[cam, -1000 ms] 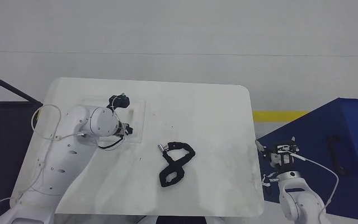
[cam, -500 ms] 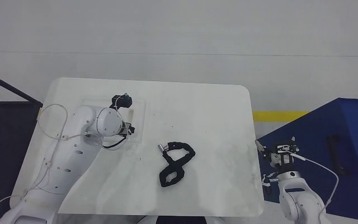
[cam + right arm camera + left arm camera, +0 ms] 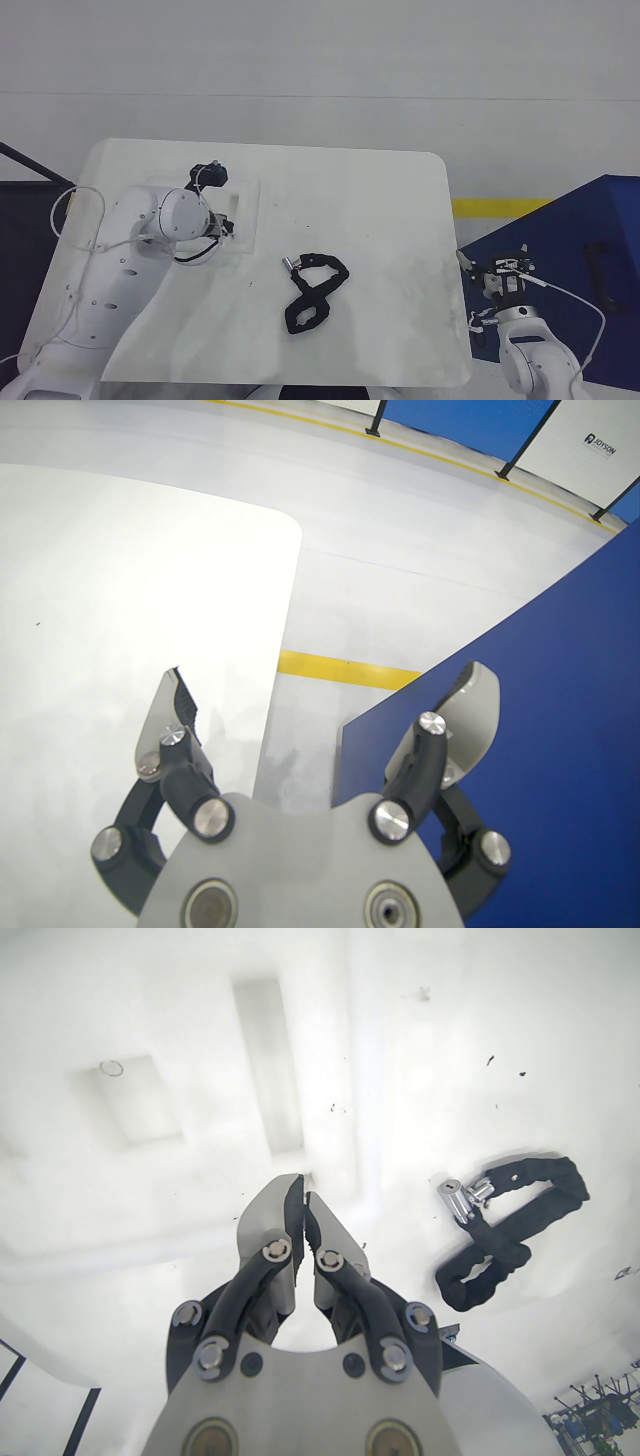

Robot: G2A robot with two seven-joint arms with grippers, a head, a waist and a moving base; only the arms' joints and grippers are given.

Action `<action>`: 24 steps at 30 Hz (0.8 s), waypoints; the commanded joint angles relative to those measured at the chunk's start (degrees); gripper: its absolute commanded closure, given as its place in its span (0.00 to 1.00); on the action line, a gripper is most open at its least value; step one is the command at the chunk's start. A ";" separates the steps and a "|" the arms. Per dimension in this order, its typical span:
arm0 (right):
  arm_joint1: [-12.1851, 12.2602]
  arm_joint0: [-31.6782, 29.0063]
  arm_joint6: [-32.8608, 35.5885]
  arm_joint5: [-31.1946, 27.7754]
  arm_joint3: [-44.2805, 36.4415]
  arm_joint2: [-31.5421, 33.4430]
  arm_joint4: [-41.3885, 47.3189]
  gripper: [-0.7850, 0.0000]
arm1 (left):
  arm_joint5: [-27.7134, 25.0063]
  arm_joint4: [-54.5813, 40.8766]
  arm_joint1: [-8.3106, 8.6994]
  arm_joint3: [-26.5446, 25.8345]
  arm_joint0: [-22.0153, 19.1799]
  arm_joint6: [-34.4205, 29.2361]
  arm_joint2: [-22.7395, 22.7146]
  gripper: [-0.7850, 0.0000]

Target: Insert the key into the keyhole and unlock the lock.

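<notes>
Two pincers show: my left pincer (image 3: 304, 1188) is pinched shut, on the key or not I cannot tell, my right pincer (image 3: 322, 670) gapes wide, and mid-frame on the desk (image 3: 400, 190) the lock (image 3: 300, 320) looks heavy and floppy, best gripped at its stiff, slick chrome cylinder (image 3: 452, 1200).

one white worktop (image 3: 380, 200) carries one black chain lock (image 3: 501, 1239) at the top view's centre, with one silver cylinder (image 3: 452, 1200) bearing one keyhole (image 3: 448, 1186). one white tray (image 3: 248, 215) sits upper left, showing two rectangular recesses (image 3: 267, 1063); one small ring (image 3: 111, 1068) lies in one. two grippers: one left gripper (image 3: 304, 1188), one right gripper (image 3: 322, 669), each with two fingers (image 3: 175, 710).
</notes>
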 commanded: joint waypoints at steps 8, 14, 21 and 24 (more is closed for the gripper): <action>0.00 0.00 0.00 0.00 0.00 0.00 0.00 0.00 | 3.90 -12.57 0.99 -9.62 7.33 3.91 -13.54 1.00; 0.00 0.00 0.00 0.00 0.00 0.00 0.00 0.00 | -4.11 -37.97 1.17 -8.95 16.31 8.36 -29.18 1.00; 0.00 0.00 0.00 0.00 0.00 0.00 0.00 0.00 | -21.01 -60.78 1.49 2.02 21.62 4.09 -39.16 1.00; 0.00 0.00 0.00 0.00 0.00 0.00 0.00 0.00 | -23.65 -65.30 1.92 7.39 20.84 -0.15 -40.18 1.00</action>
